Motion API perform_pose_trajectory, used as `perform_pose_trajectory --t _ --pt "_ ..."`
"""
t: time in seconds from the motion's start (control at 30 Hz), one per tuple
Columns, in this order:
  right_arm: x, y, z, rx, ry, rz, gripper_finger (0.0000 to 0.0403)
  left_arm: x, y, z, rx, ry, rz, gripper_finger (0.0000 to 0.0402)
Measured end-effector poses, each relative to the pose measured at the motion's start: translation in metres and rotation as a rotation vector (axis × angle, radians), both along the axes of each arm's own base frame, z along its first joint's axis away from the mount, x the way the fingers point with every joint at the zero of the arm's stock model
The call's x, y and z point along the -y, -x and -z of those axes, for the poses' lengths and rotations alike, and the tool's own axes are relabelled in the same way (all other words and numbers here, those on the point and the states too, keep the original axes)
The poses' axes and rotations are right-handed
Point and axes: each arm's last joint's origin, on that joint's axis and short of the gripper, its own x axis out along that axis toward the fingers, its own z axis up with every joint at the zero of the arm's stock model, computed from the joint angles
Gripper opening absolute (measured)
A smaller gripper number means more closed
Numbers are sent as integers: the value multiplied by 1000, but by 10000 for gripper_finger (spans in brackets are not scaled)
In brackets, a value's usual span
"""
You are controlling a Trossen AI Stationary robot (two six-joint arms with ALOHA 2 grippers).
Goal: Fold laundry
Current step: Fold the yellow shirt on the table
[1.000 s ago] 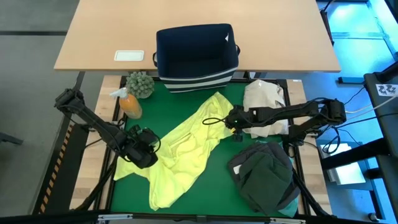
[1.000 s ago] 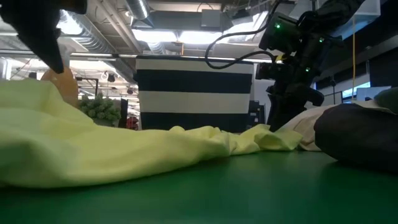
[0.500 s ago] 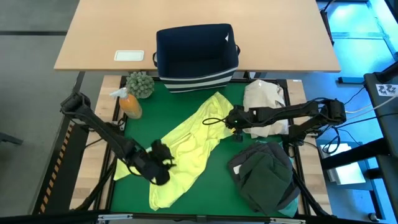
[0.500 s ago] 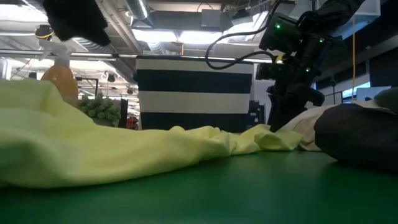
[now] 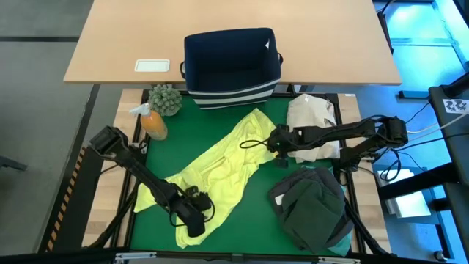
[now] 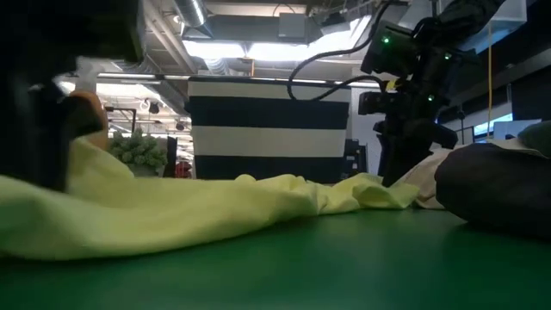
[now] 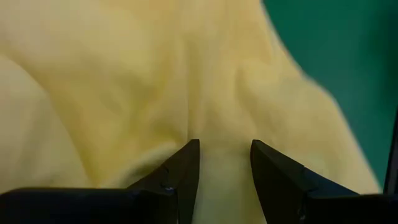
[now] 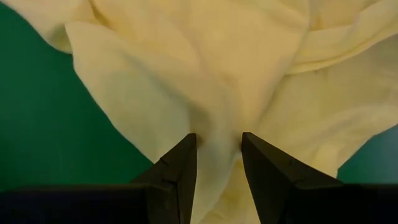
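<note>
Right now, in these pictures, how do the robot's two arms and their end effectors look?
Both arms are black, thin and jointed. The left arm runs in slim straight links to a bulky left end effector. The right arm carries a thin black cable looping near the right end effector. In the low view green lights glow on it. In the wrist views each finger is dark, wedge-shaped and tapering.

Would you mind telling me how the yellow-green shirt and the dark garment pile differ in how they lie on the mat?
The yellow-green shirt is bright and spread long across the green mat; the dark garment pile is charcoal and bunched in a compact heap. The left gripper and right gripper are each partly open over the shirt's cloth; nothing touches the pile. The shirt lies low and rumpled; the pile mounds higher. Both are unfolded.
</note>
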Motion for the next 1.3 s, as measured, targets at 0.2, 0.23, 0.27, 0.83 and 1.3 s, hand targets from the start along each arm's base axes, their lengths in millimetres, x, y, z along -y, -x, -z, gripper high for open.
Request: perform_pose_trajectory --t 0.2,0.23,0.27,0.83,1.3 --pt "2 4 1 -49 63 31 127 6 10 8 -162 104 -8 137" --pt "2 5 2 -61 82 39 127 8 13 8 -191 122 -13 137" --pt "3 6 2 -75 99 47 127 9 16 8 -212 133 -14 137" --pt "3 -3 -15 -21 65 93 127 25 43 10 -400 178 -21 136" --pt "7 -52 13 259 -28 127 127 23 42 11 -377 154 -38 136"
